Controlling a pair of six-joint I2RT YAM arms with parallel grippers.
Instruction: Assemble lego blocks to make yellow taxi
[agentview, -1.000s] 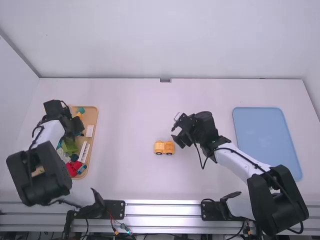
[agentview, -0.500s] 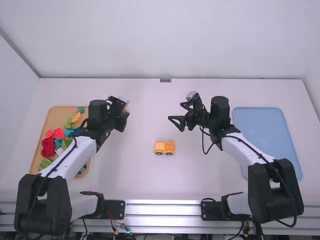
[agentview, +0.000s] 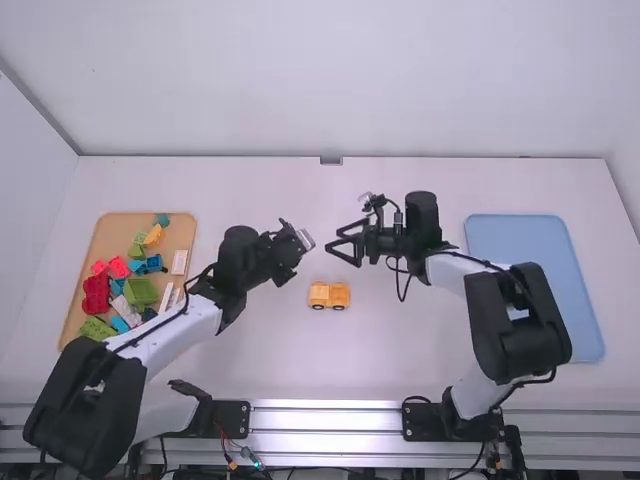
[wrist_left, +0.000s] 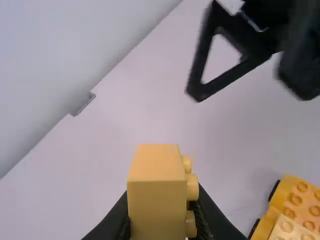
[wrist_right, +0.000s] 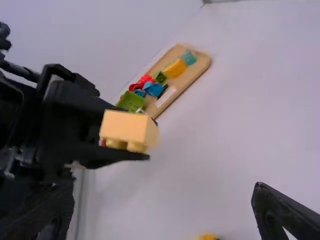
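Near the centre, my wheeled yellow base (agentview: 329, 295) sits partly built; my left gripper (agentview: 303, 240) clamps another yellow block (wrist_left: 157, 192), right gripper (agentview: 334, 239) spreads empty. Stacking that block remains, I'd say.

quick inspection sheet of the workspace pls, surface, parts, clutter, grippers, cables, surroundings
surface: white table; blue tray on the right
job's things: yellow car on its wheels mid-table; pale yellow block held above the table
clutter: coloured blocks bunched in the wooden tray, far left
left gripper: shut on the pale yellow block
right gripper: open, facing the left gripper
cables: a black cable runs along the left arm; coloured wires at the front rail
surroundings: white wall behind the table
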